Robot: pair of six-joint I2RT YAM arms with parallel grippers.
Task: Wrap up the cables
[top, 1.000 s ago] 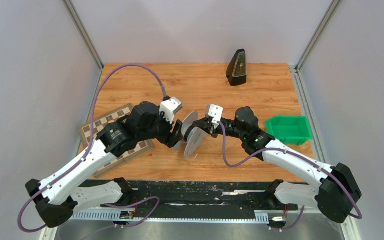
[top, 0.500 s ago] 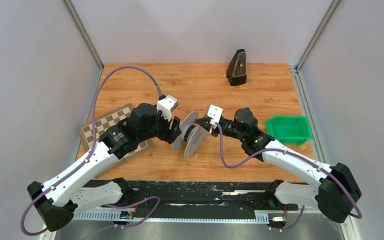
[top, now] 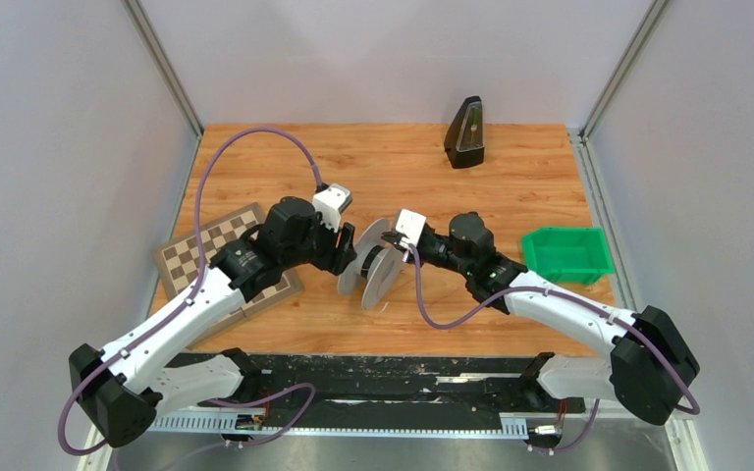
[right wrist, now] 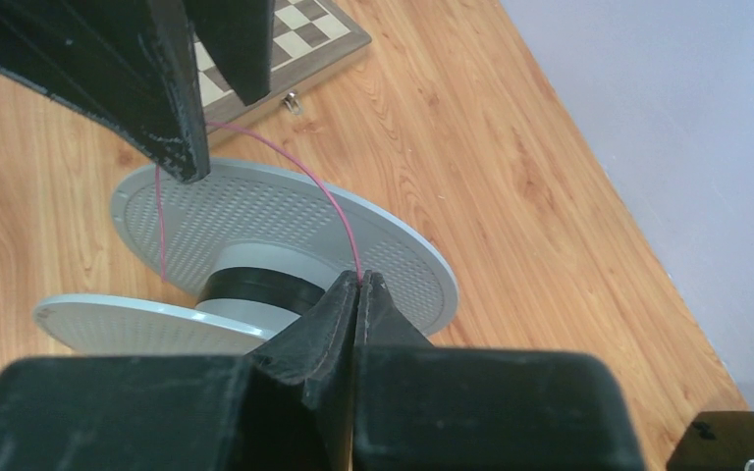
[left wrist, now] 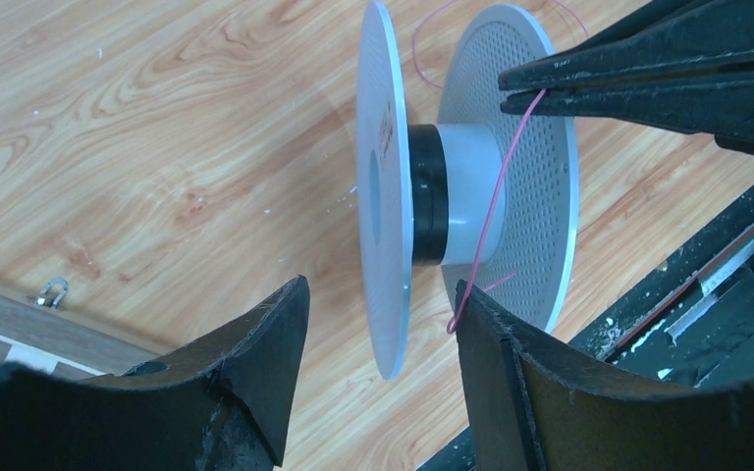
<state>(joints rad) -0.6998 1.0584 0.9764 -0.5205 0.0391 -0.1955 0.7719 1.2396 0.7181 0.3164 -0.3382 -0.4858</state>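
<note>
The spool [top: 377,263] stands on its rims at the middle of the bench [top: 511,177], axle level. The right hand [top: 402,251], at the spool's 3 o'clock, is closed on the pink wire [left wrist: 500,182]. The left hand [top: 350,261], at its 9 o'clock, stands open and holds nothing, with one flange [left wrist: 383,196] lying in the gap between its fingers [left wrist: 255,363].

Winding looks to be the step in hand. The wire runs from the right hand's pinch over the spool to the left hand's finger, with little or none laid on. A black band [left wrist: 429,191] sits on the hub beside it; whether that is wound cable I cannot tell. The next move probably calls for the right hand to carry the wire round the hub under tension while the left steadies or turns the spool. Slack would let the loop slip off.

The top view shows both hands meeting at the spool, but the wire is too thin to see clearly there. The left wrist view shows the wire crossing in front of the hub, its loose end near the finger at 5 o'clock. Only the right wrist view shows the pinch from behind, the wire arching over the spool and passing behind the left hand's finger at 10 o'clock.
</note>
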